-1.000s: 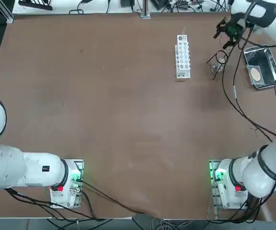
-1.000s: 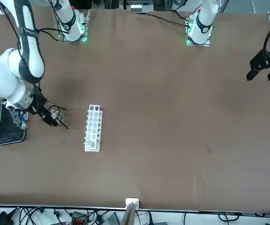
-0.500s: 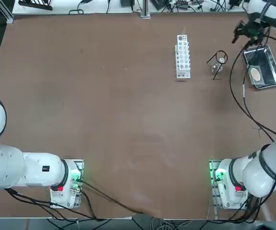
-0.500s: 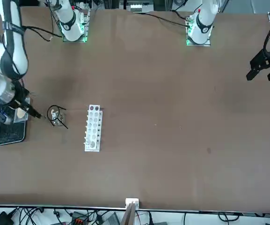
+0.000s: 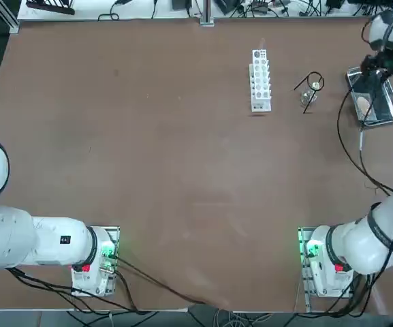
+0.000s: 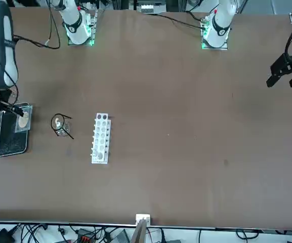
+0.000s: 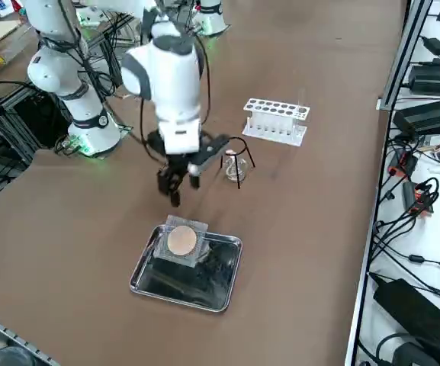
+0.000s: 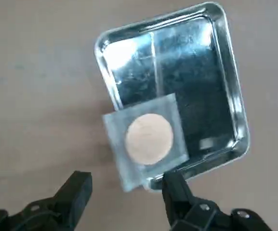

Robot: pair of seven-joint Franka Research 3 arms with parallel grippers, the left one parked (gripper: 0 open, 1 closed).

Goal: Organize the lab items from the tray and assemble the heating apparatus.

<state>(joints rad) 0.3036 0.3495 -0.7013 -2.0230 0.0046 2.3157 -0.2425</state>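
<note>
The right gripper (image 8: 124, 192) is held above the tray (image 8: 225, 86), fingers (image 8: 175, 190) spread, for grasping the mesh pad (image 8: 148, 139) overhanging the tray's rim.

Overhead, front and right side views cover the table (image 5: 182, 170); wrist view looks closely down on the tray (image 8: 225, 77).

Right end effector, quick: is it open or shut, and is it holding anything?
Right end effector: open, holding nothing, hovering above the square grey mesh pad with round tan centre.
</note>
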